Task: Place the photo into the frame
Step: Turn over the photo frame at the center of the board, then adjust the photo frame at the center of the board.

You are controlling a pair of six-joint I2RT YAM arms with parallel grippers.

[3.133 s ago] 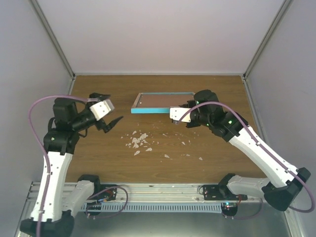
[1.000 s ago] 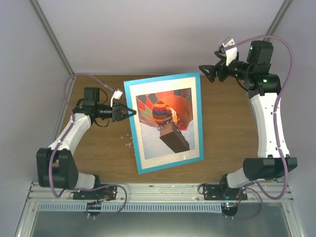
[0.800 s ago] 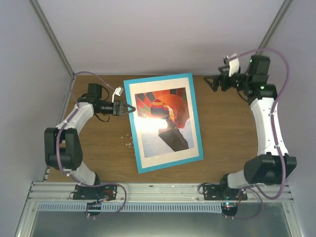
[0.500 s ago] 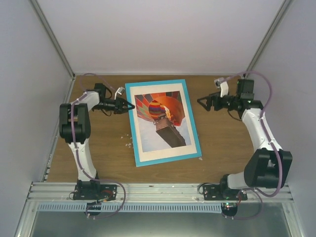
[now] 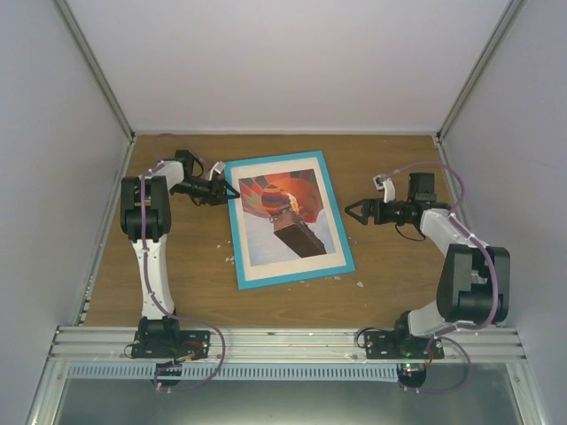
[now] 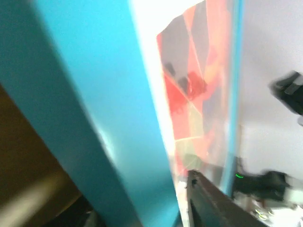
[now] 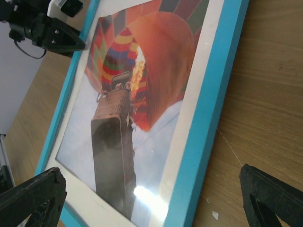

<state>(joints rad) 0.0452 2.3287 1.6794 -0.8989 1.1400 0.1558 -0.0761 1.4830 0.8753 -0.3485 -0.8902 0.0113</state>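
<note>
Frame (image 7: 214, 85) w/ photo (image 7: 137, 94) inside has come down from its raised tilt and lies face-up mid-counter (image 5: 399, 283). My right pincer (image 5: 350, 214) is spread wide, clear of the edge. My left pincer (image 5: 226, 189) is at the top-left corner, grip can't tell. Job looks done.

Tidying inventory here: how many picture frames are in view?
1. The frame sits face up, centre of the top view, with the left gripper at its upper-left edge and the right gripper apart to its right. Nothing seems hidden.

The frame (image 6: 94, 123) is blurred and cropped; whether the left claw (image 5: 231, 192) grips it is unclear.
</note>
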